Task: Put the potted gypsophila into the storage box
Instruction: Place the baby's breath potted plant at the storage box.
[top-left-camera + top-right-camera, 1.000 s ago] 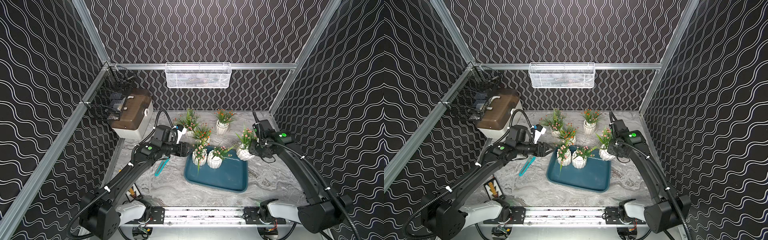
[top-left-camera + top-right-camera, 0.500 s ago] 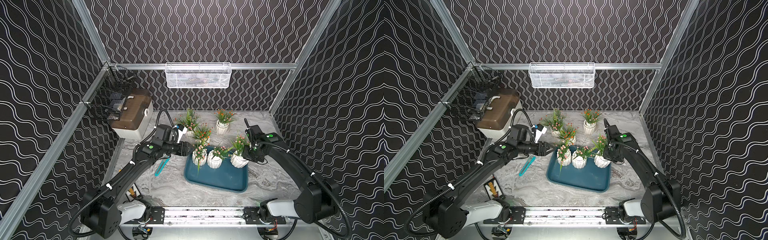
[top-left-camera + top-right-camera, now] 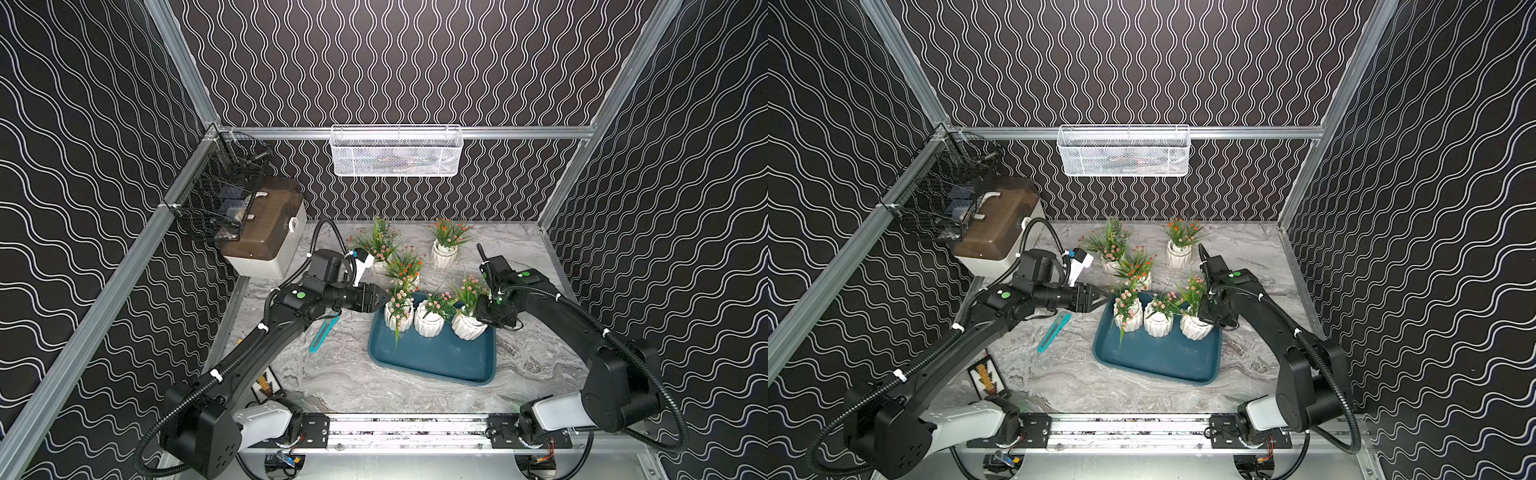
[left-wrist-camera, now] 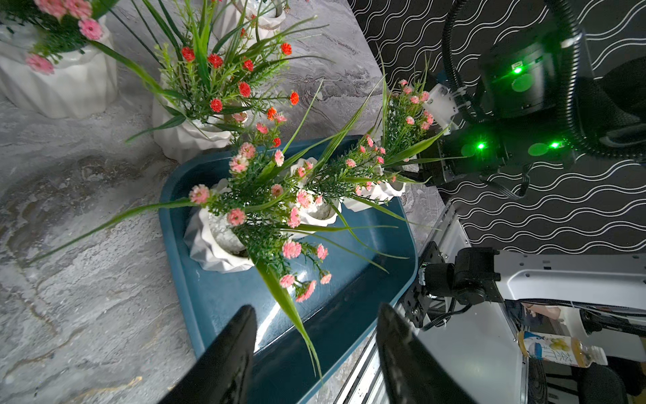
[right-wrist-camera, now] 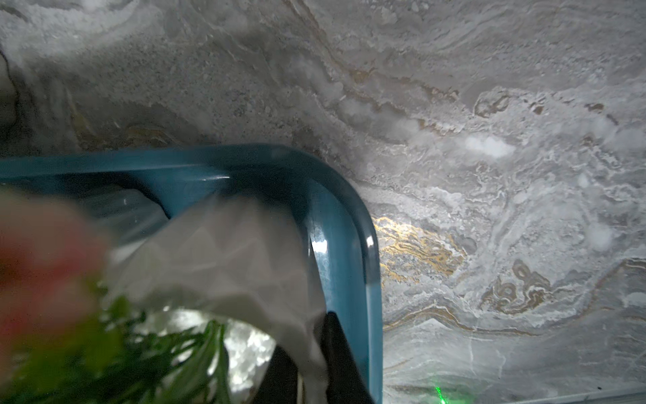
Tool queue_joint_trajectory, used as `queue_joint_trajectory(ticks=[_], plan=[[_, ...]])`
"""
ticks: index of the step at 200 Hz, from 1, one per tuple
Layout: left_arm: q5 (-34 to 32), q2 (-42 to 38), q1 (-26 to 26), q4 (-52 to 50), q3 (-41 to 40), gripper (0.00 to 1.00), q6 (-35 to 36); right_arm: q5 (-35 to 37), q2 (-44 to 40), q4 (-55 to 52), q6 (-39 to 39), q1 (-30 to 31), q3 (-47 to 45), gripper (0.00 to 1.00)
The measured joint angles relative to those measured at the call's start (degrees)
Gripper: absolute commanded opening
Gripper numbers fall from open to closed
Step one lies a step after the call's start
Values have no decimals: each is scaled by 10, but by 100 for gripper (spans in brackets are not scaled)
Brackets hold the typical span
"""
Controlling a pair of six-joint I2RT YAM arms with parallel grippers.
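Step in hand: we read this as the setting-down of the third potted gypsophila (image 3: 467, 328) in the far right corner of the storage box (image 3: 436, 357).
Already in: two placed pots (image 3: 398, 316) stand in a row along the box's far edge, and the third closes that row, close to its neighbour.
Yet to go: three waiting pots (image 3: 444, 253) stand on the marble tabletop (image 3: 340, 374) just behind the box, so we judge the task about half done.
Right gripper (image 3: 484, 316): it is clamped nearly closed on the white rim of the third pot. The right wrist view shows its dark fingers (image 5: 335, 349) pinching the pot wall (image 5: 227, 252) just inside the box's rim (image 5: 349, 245).
Unclear: we cannot tell whether the pot's base is resting on the box floor or hanging just above it.
Left gripper (image 3: 1100, 297): its fingers (image 4: 237, 335) stand about half apart and hold nothing, hovering by the box's far left corner with only a grass blade passing between them.
Next move: once we are sure the pot stands, the right fingers should part and lift straight up, clear of the leaves.
Watch for: the long blades of neighbouring plants overlap, so a sideways retreat could drag a pot over.
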Motion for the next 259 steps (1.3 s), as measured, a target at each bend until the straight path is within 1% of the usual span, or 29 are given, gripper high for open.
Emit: queue_joint_trajectory(ticks=[77, 124, 170, 207, 259], plan=[[-2, 8, 0, -5, 2, 58, 0, -4, 39, 30, 22, 12, 2, 2], [-7, 8, 0, -11, 2, 58, 0, 2, 64, 36, 39, 27, 14, 6], [-13, 9, 0, -17, 2, 57, 0, 8, 80, 33, 45, 38, 19, 16], [-15, 9, 0, -18, 2, 57, 0, 10, 74, 34, 49, 45, 21, 20], [-16, 9, 0, -21, 2, 57, 0, 16, 30, 33, 51, 46, 23, 27]])
